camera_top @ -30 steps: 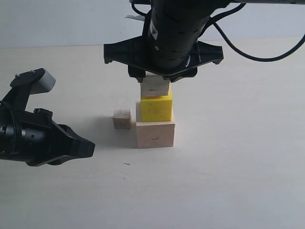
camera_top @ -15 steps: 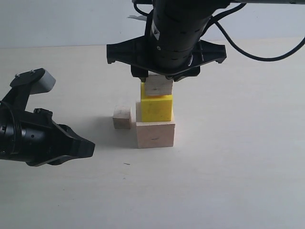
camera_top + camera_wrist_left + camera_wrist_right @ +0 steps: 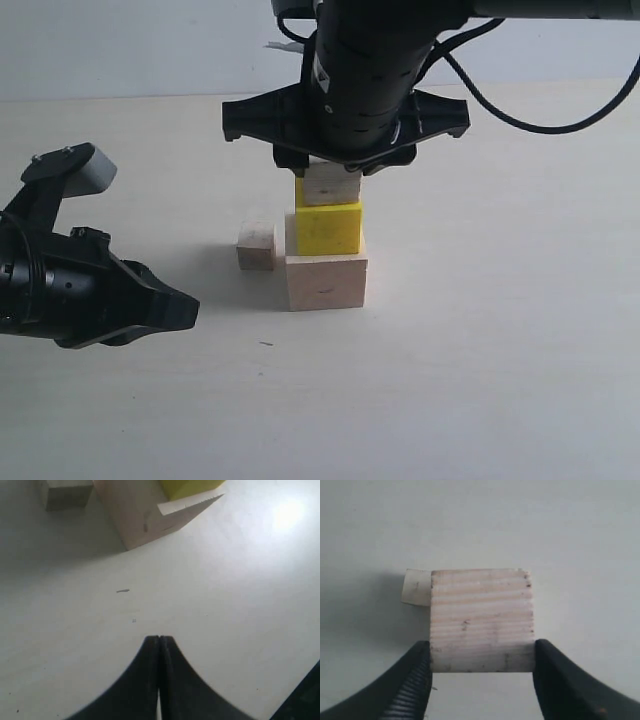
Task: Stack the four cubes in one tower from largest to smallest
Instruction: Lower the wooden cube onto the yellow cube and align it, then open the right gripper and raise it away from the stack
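Note:
The large pale wood cube (image 3: 327, 283) stands on the table with the yellow cube (image 3: 329, 228) on top of it. On the yellow cube sits the medium pale cube (image 3: 331, 185), its underside at the yellow top. My right gripper (image 3: 333, 172) comes down from above and is shut on it. In the right wrist view both fingers (image 3: 415, 680) press the sides of the medium cube (image 3: 480, 620), which hides the yellow one. The small pale cube (image 3: 256, 245) lies just left of the stack. My left gripper (image 3: 185, 312) rests low at the left, shut and empty, its tips (image 3: 159, 641) pressed together.
The pale table (image 3: 500, 350) runs wide on all sides of the stack. The left arm's black body (image 3: 60, 290) takes up the left edge. A black cable (image 3: 540, 110) hangs from the right arm at the back right.
The right gripper has lowered the medium cube and levelled it, from slightly tilted above the yellow cube to flat on its top. The left arm has not moved.

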